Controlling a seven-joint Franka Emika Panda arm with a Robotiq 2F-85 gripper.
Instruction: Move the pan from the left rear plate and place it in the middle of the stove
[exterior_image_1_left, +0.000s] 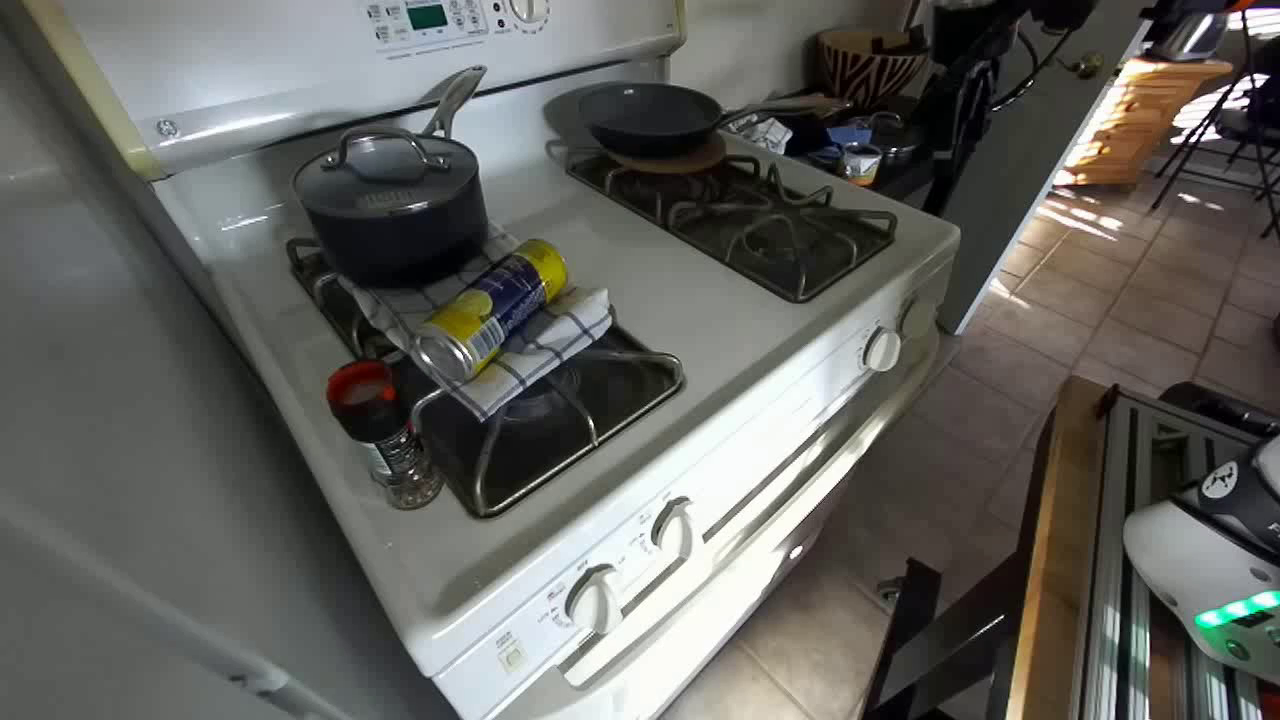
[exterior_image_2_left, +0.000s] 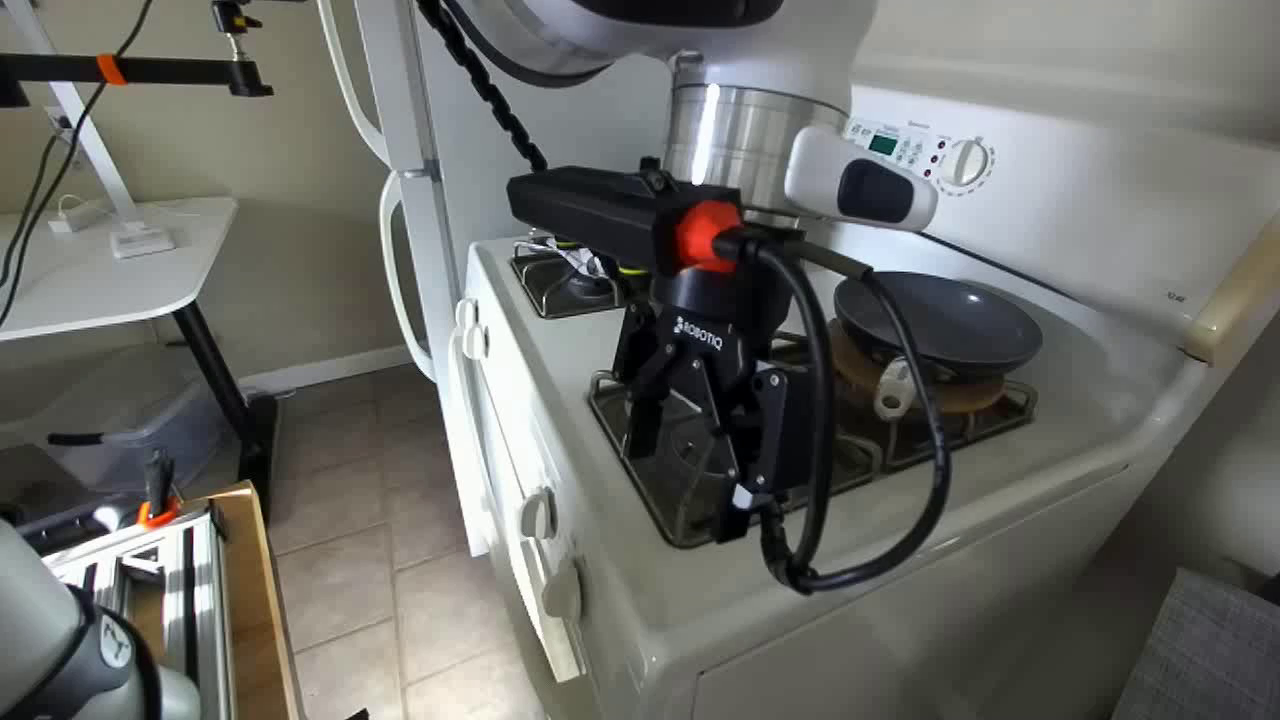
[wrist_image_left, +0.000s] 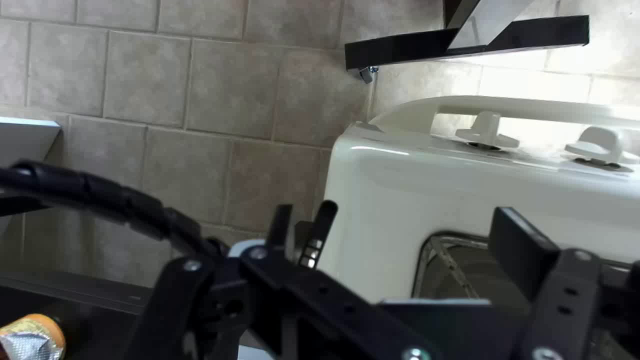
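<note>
The pan (exterior_image_1_left: 640, 112) is shallow and dark grey, and it also shows in an exterior view (exterior_image_2_left: 945, 315). It rests on the round tan-brown plate (exterior_image_1_left: 682, 160), which also shows under it (exterior_image_2_left: 965, 398), on a rear burner of the white stove (exterior_image_1_left: 630, 240). The pan's handle (exterior_image_2_left: 895, 388) points away from the back panel's middle, over the stove's side edge, partly behind a black cable. My gripper (exterior_image_2_left: 688, 480) hangs beside the front burner on the pan's side, apart from the pan. In the wrist view the gripper (wrist_image_left: 475, 272) is open with nothing between its fingers; the pan is out of view.
A lidded dark pot (exterior_image_1_left: 395, 205), a checked cloth (exterior_image_1_left: 560, 335), a yellow-blue can (exterior_image_1_left: 495, 310) and a pepper grinder (exterior_image_1_left: 385, 435) occupy the opposite burners. A bowl (exterior_image_1_left: 870, 65) and small items stand beside the stove. Wire grates (exterior_image_1_left: 780, 240) rise above the stovetop.
</note>
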